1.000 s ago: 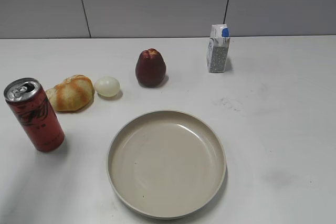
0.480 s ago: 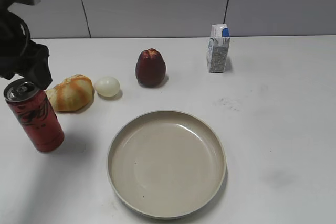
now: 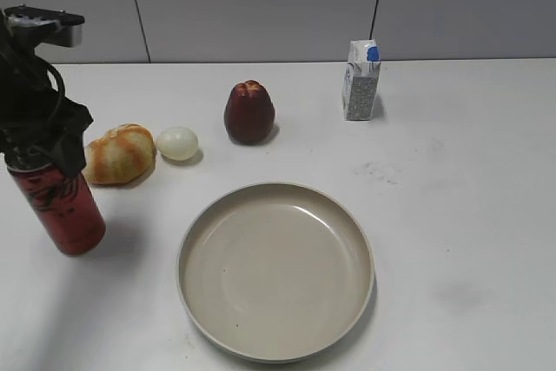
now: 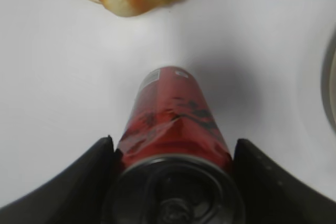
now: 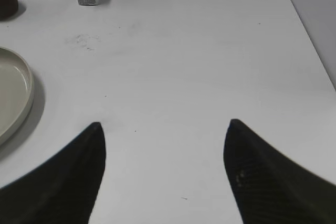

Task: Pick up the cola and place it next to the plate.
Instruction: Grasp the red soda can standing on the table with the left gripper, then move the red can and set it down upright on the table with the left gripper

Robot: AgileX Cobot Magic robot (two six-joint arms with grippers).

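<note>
**Left gripper over the cola can at the table's left edge**

Exterior view: the tall slim red metal cola can with black swirling markings (image 3: 65, 210) stands upright on the white table (image 3: 452, 206) at the near left, well apart from the large round beige plate with a raised rim (image 3: 276, 270), which sits near the middle front. The black left gripper (image 3: 39, 149) hangs over the can's top and hides it. Just behind the can lies a golden-brown bread roll (image 3: 119, 154), with a pale round egg-like ball (image 3: 177, 142) beside it on the right. Farther right is a dark red pear-shaped fruit (image 3: 249, 112), and at the far right a small white-and-blue carton (image 3: 360, 80) stands upright.

Left wrist view: the left gripper's jaws stand wide, one on each side of the can's dark top rim; whether they touch the can I cannot tell. The bread roll lies beyond the can.

Right wrist view: the right gripper (image 5: 164, 169) is above bare table, jaws spread wide with nothing between them. The plate's rim shows at the left edge, the carton at the far left.
</note>
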